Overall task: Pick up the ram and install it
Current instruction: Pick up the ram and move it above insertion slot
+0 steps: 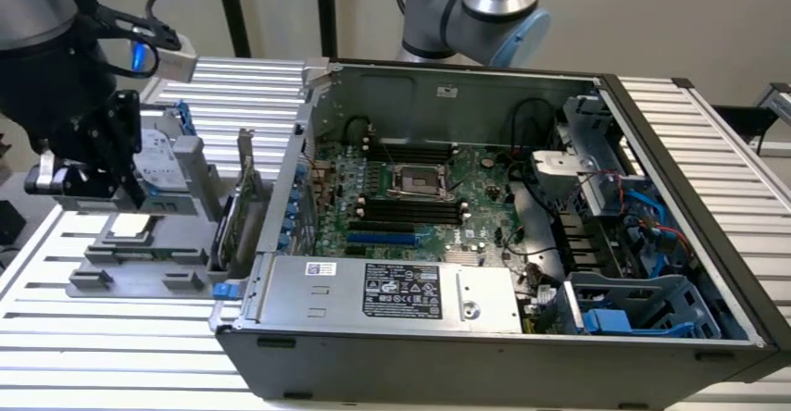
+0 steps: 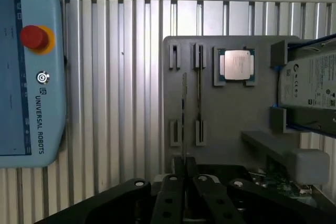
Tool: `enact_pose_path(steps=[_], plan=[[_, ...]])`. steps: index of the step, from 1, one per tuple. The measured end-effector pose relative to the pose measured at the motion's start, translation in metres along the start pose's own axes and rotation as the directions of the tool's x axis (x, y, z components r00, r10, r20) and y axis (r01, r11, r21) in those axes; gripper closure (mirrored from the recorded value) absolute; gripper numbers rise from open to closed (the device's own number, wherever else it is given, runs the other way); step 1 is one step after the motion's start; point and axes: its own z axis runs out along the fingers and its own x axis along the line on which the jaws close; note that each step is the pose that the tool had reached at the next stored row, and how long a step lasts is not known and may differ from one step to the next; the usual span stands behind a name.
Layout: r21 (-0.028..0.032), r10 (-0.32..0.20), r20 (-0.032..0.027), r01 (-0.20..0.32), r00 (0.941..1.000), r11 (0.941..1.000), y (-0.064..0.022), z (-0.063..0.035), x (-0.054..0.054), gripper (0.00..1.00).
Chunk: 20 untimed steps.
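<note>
Your claw [image 2: 186, 182] is clenched on the ram [image 2: 184, 114], a thin stick you see edge-on. Its long axis runs straight out from the fingers, over the grey tray [image 2: 231, 119] and parallel to the tray's slots. The open computer case [image 1: 495, 365], with its black slots [image 1: 408, 210], lies toward the exterior view's right.

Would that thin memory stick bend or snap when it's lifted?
Probably stiff rather than floppy: the memory stick runs dead straight, edge-on, from the end effector. Likely light, being so thin. It may be fragile if twisted, hence the slotted gray tray.
</note>
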Motion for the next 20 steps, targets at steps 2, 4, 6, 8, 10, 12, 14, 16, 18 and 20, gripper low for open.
enact_pose_path(steps=[2, 4, 6, 8, 10, 12, 14, 16, 18, 20], plan=[[0.0001, -0.001, 0.0029, 0.001, 1.0000, 1.0000, -0.0070, -0.0088, 0.000, 0.87], [0.0000, -0.002, 0.0069, 0.002, 1.0000, 1.0000, -0.0143, -0.0167, 0.000, 0.87], [-0.0001, -0.003, 0.0117, 0.003, 0.9999, 1.0000, -0.0220, -0.0240, 0.000, 0.87], [0.0000, -0.004, 0.0173, 0.004, 0.9998, 1.0000, -0.0303, -0.0312, -0.001, 0.87], [0.0000, -0.005, 0.0234, 0.005, 0.9997, 1.0000, -0.0391, -0.0373, -0.001, 0.87], [-0.0001, -0.005, 0.0318, 0.005, 0.9995, 1.0000, -0.0481, -0.0416, -0.001, 0.87], [-0.0002, -0.006, 0.0444, 0.006, 0.9990, 1.0000, -0.0573, -0.0441, -0.001, 0.87], [-0.0001, -0.006, 0.0570, 0.006, 0.9984, 1.0000, -0.0663, -0.0463, -0.001, 0.87], [-0.0001, -0.006, 0.0701, 0.006, 0.9975, 1.0000, -0.0754, -0.0483, -0.001, 0.87], [-0.0001, -0.006, 0.0816, 0.006, 0.9966, 1.0000, -0.0844, -0.0497, -0.001, 0.87]])
